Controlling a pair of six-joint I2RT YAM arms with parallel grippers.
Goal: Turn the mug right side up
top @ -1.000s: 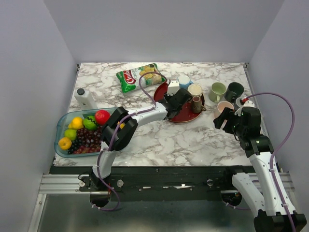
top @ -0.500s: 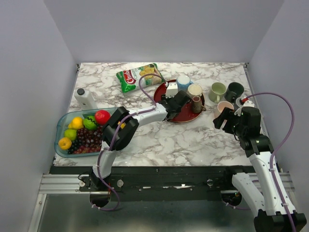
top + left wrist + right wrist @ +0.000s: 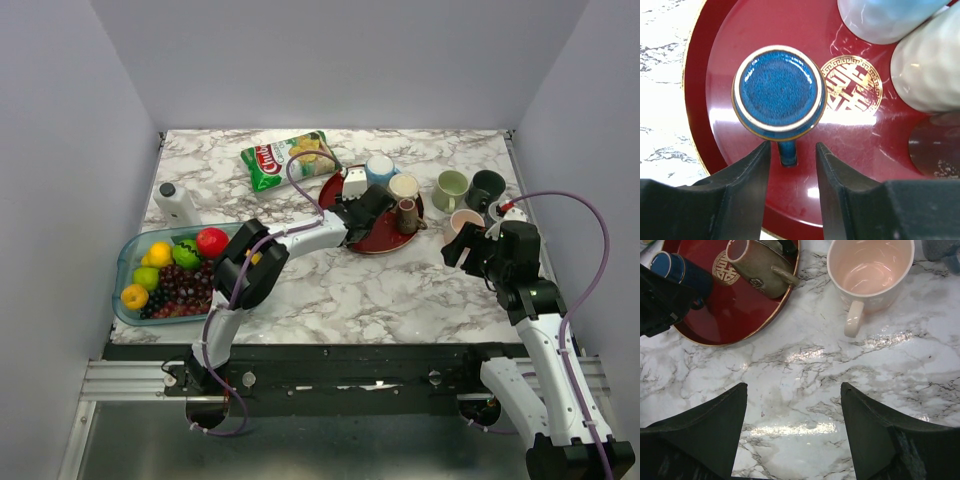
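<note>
left fingers spread, straddling the handle of the blue mug on the red tray; right fingers spread wide.

— Behind and at both sides?
— Just plain pale grey walls.
— And underneath?
— One white marble table top with grey veins, shiny with bright spots of light. Along the near edge, a silver metal rail; below that, a dull grey floor.
</note>
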